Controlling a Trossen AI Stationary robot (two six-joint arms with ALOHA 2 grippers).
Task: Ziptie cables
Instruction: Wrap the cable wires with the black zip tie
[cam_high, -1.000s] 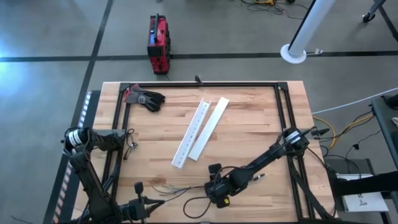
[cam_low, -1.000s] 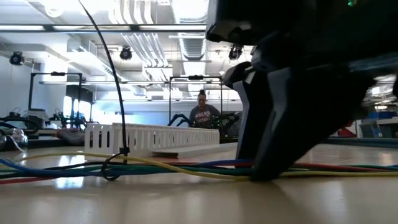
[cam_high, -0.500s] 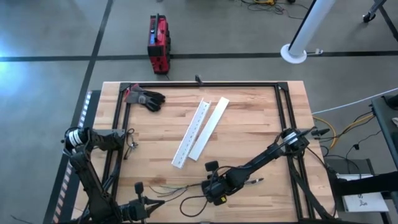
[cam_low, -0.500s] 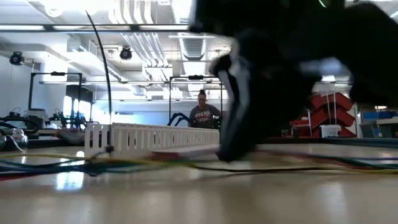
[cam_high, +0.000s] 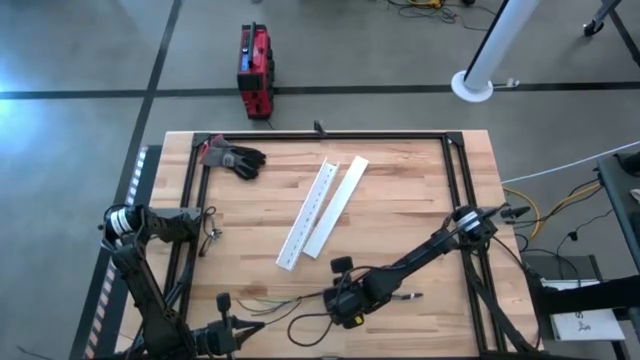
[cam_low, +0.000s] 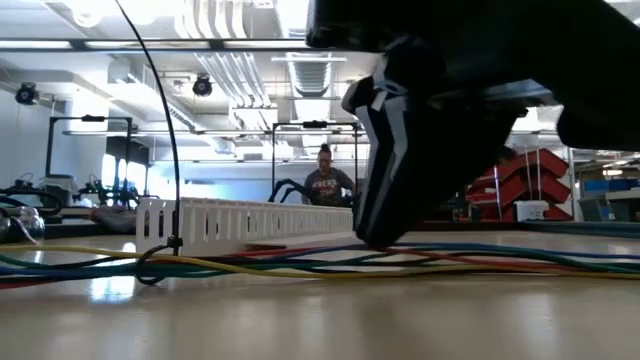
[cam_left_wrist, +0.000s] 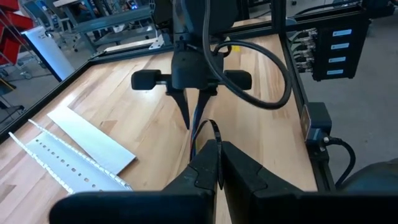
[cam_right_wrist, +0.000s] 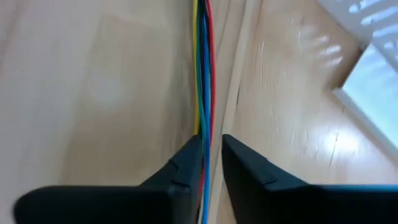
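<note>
The cables (cam_high: 268, 303) lie on the wooden table (cam_high: 400, 200) near its front edge, left of centre, a thin bundle running roughly left to right; in the low view they show as yellow, green, blue and red strands (cam_low: 300, 262) lying flat along the tabletop, with a thin dark strap (cam_low: 160, 150) rising in an arc from a small loop around them; the right gripper (cam_high: 338, 303) reaches down to the bundle's right end, its dark fingers (cam_low: 400, 150) standing on the table over the strands; in the right wrist view the two fingers sit close on either side of the coloured wires (cam_right_wrist: 203, 74), slightly open around the bundle; the left gripper (cam_left_wrist: 217, 163) is at the table's front edge, left of centre, with its fingertips drawn together and the thin dark strap passing between them, so it appears clenched on that strap; the left wrist view faces the right gripper (cam_left_wrist: 193, 118) straight ahead, tips pointing down at the wood; two long white strips, one slotted and one plain, lie side by side, slanted, near the table's middle, apart from the cables; a dark glove (cam_high: 232, 157) rests at the far left corner; a red case (cam_high: 254, 70) stands on the floor beyond the table; a person (cam_low: 325, 180) sits far off in the room behind.
</note>
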